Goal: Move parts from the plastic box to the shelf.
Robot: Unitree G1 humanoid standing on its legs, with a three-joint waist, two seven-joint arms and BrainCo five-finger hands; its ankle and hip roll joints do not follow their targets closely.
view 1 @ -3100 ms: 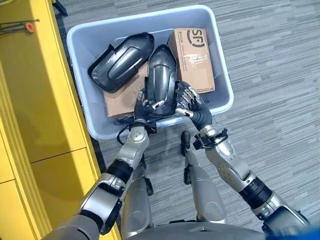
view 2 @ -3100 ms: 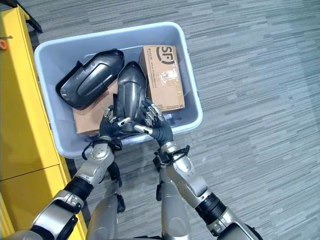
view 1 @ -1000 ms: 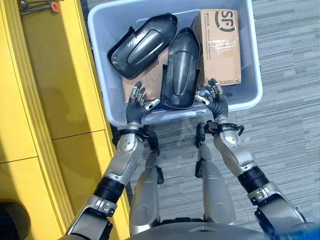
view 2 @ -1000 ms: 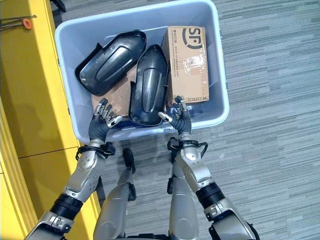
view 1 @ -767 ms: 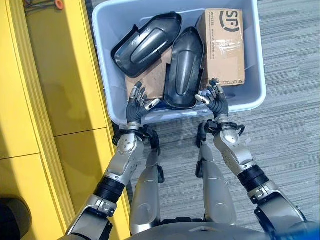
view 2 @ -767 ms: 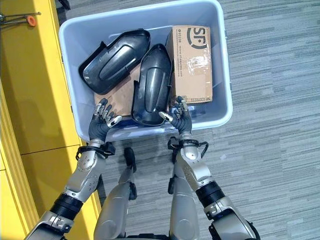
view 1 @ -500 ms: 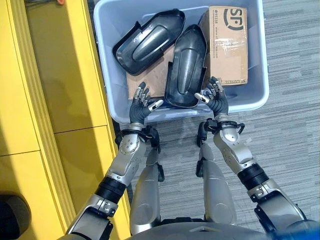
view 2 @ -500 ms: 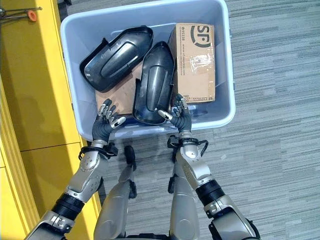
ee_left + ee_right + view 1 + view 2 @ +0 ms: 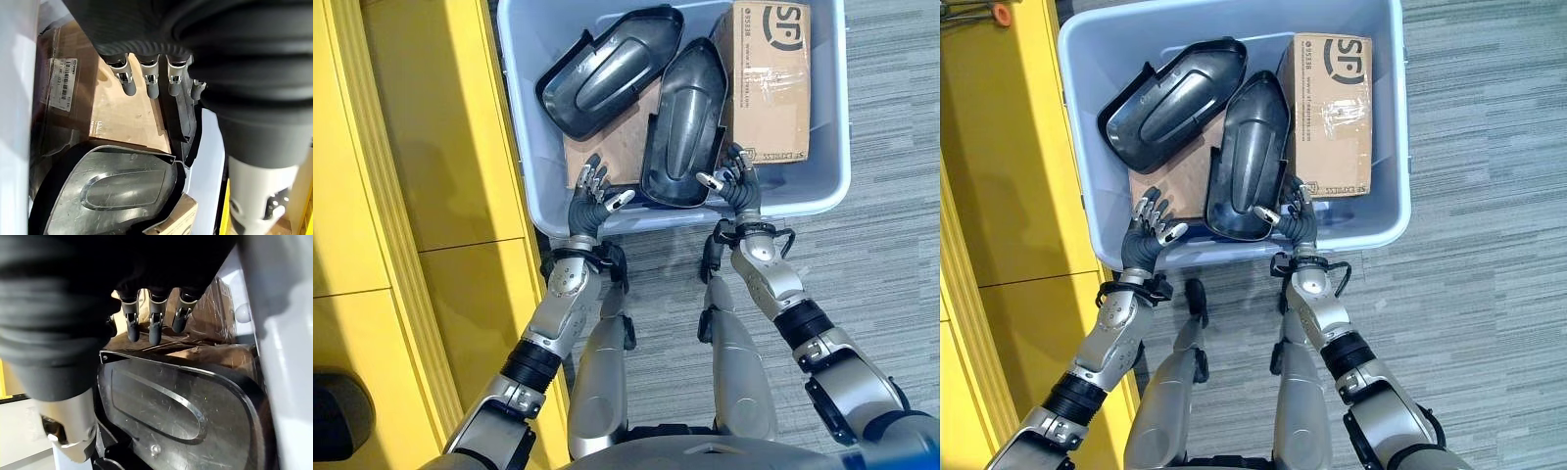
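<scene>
A grey carpet floor (image 9: 891,274) with a fine streaked pattern of lighter and darker lines covers the room. Along one side of the carpet stands a tall yellow cabinet (image 9: 431,147) with flat panels split by thin dark seams and a ribbed yellow edge strip (image 9: 372,245) running its length. Bright light falls on the lower yellow panels; those farther up the cabinet lie in dimmer shade.

Both hands have let go of the upright black part (image 9: 683,119), which now leans in the plastic box (image 9: 822,191), the left hand (image 9: 589,204) drawn off toward 8 o'clock, fingers spread.
</scene>
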